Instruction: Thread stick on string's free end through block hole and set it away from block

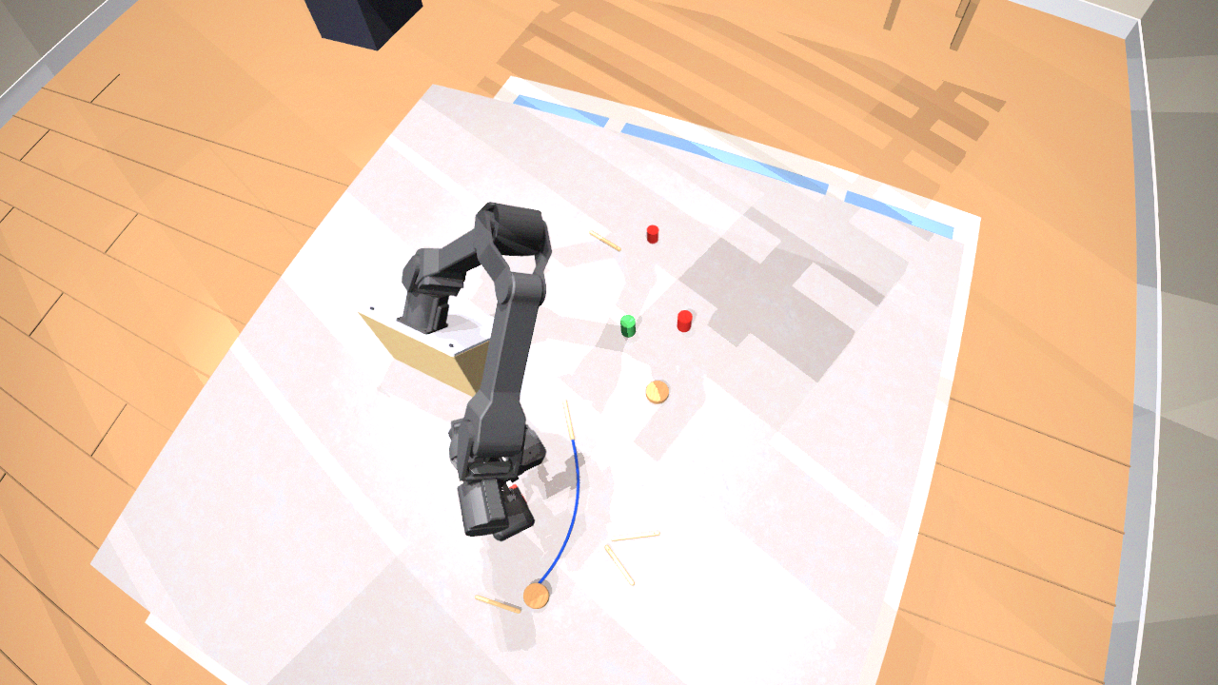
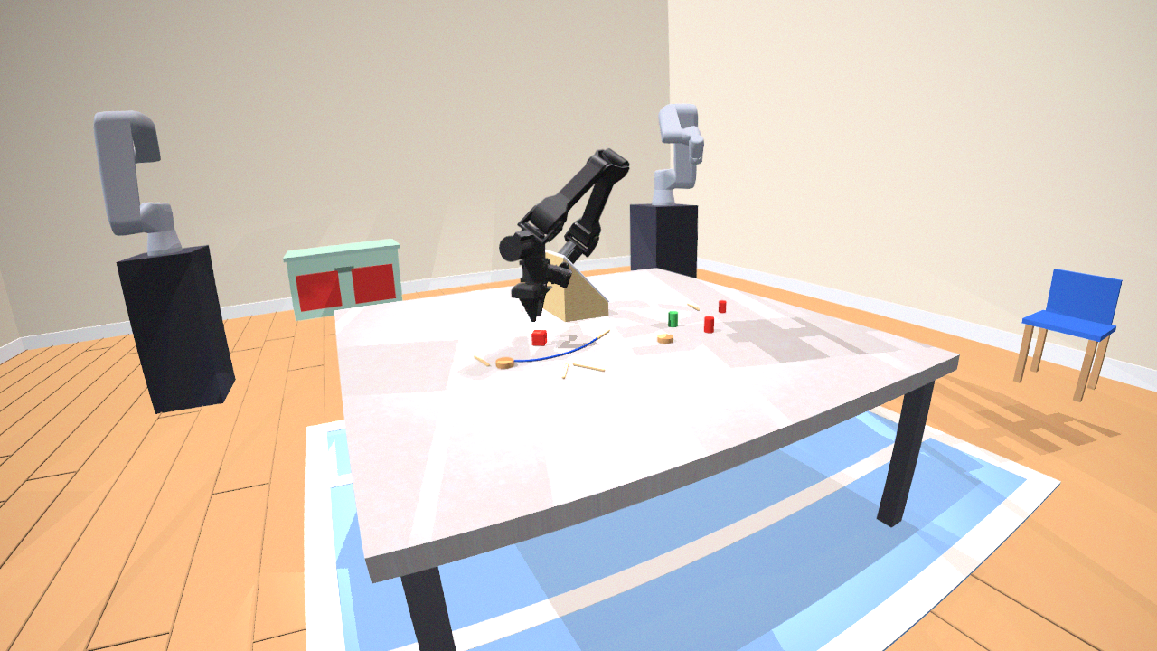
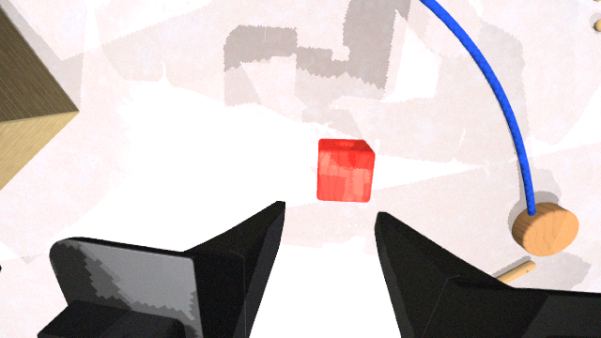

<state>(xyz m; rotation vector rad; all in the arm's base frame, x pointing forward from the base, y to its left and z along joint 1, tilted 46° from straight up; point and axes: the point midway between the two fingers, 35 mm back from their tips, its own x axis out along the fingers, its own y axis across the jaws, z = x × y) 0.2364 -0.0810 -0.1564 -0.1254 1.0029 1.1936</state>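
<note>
The red block [image 1: 513,487] [image 2: 539,338] [image 3: 345,174] stands on the table, mostly hidden by the arm in the top view. Its hole shows faintly on its far face in the wrist view. The blue string [image 1: 578,485] [image 2: 566,351] [image 3: 498,89] curves from the round wooden button [image 1: 536,595] [image 2: 504,363] [image 3: 554,230] to the thin stick [image 1: 569,420] [image 2: 604,333], which lies on the table outside the wrist view. My gripper [image 2: 531,317] [image 3: 330,215] is partly open and empty, above the table near the block. Its fingertips are hidden in the top view.
Loose sticks lie beside the button [image 1: 498,603], right of the string [image 1: 619,564] [image 1: 636,537] and far back [image 1: 604,241]. A second button [image 1: 657,391], a green cylinder [image 1: 627,325] and two red cylinders [image 1: 683,321] [image 1: 652,234] stand farther off. A wooden wedge [image 1: 425,358] [image 3: 28,70] supports my arm.
</note>
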